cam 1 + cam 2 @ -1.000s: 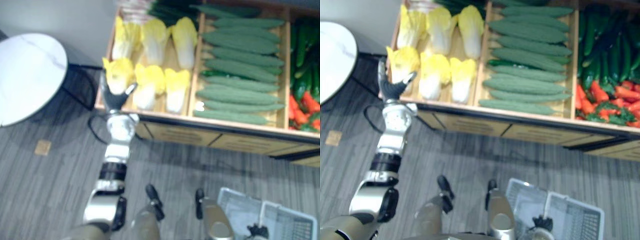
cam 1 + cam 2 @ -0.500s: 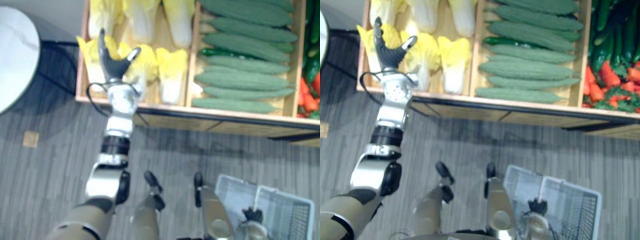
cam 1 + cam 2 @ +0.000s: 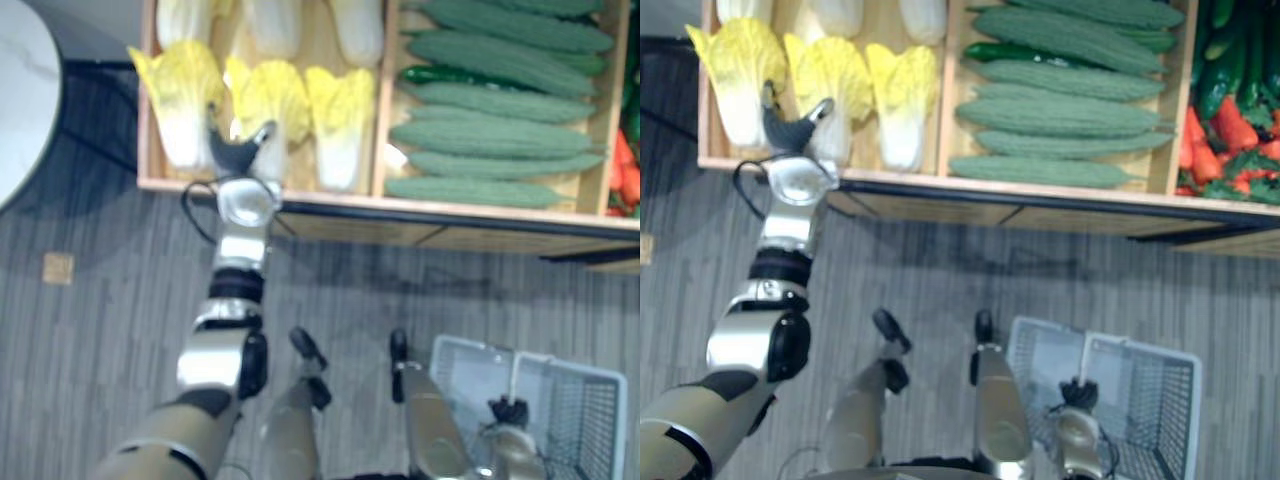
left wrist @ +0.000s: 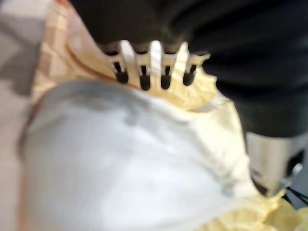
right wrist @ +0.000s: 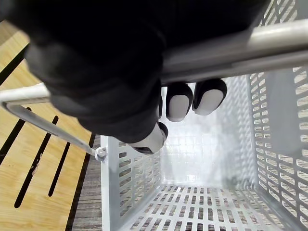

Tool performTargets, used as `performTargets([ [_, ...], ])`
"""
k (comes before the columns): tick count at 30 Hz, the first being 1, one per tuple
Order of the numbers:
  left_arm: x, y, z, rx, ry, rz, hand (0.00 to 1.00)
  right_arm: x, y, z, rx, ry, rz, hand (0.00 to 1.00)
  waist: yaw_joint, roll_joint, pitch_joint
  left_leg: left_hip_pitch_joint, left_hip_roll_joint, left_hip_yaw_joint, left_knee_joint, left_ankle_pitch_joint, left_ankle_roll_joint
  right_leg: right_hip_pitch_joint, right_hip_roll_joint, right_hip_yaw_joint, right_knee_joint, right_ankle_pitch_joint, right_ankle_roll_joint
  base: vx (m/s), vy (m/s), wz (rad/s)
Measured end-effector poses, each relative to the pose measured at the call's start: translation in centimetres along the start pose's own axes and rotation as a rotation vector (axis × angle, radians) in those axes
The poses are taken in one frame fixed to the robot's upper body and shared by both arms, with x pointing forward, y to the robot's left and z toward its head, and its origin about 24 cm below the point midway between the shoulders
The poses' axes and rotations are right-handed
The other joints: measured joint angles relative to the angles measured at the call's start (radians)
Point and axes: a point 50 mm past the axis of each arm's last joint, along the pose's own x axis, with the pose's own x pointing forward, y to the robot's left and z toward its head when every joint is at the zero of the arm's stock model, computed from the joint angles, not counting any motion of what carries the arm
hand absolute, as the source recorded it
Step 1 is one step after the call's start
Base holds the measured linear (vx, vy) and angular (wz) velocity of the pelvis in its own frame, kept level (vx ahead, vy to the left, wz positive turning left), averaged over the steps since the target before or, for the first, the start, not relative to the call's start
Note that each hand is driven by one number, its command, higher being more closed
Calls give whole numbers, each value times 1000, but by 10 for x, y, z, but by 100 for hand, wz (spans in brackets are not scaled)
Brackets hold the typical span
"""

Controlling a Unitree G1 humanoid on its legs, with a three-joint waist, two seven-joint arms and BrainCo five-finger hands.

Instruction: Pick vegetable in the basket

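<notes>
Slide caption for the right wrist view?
Right hand curled round the handle of an empty white basket.

Four cameras — two on the head, one on each wrist.
The head pair looks steeply down from slightly apart, sharing the crates [image 3: 330,203], floor [image 3: 100,330] and basket [image 3: 1140,400]. The left wrist camera looks along the left hand [image 4: 152,57], very close onto a cabbage [image 4: 120,159]; the right wrist one looks past the right hand [image 5: 179,102] and handle [image 5: 269,43] down into the basket — also in the head pair's lower right.
</notes>
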Motion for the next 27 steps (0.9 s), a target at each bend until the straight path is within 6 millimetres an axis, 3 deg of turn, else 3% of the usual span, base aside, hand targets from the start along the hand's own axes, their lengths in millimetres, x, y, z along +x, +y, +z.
performTargets([
  [4,3,4,4,40,-31,1,100,3,0,7,0,-18,-1,100,2,1,6,-10,1,12,0,0,0,-19,2,11,3,0,0,51,-28,-7],
  [7,13,20,10,54,-40,49,100,6,-1,14,-6,-43,-2,100,3,1,6,-32,7,24,3,1,2,-49,10,23,4,7,-2,52,-35,-12],
  [12,27,38,33,92,-110,94,100,11,1,34,0,-107,5,100,2,-5,26,-67,18,54,0,6,9,-86,25,50,-38,47,0,39,-9,-18],
  [19,30,31,58,119,-185,49,100,11,1,42,19,-145,24,100,-7,-10,36,-83,23,80,0,7,10,-99,32,74,-78,80,4,56,-2,-12],
  [25,25,18,58,174,-200,6,100,9,4,39,34,-135,55,100,-16,-11,36,-36,24,75,0,4,14,-46,31,66,-84,81,5,76,-19,2],
  [27,16,0,52,194,-200,-47,100,7,6,34,19,-128,73,100,-20,-12,35,21,25,78,0,-10,9,18,30,63,-98,81,5,109,-17,-4],
])
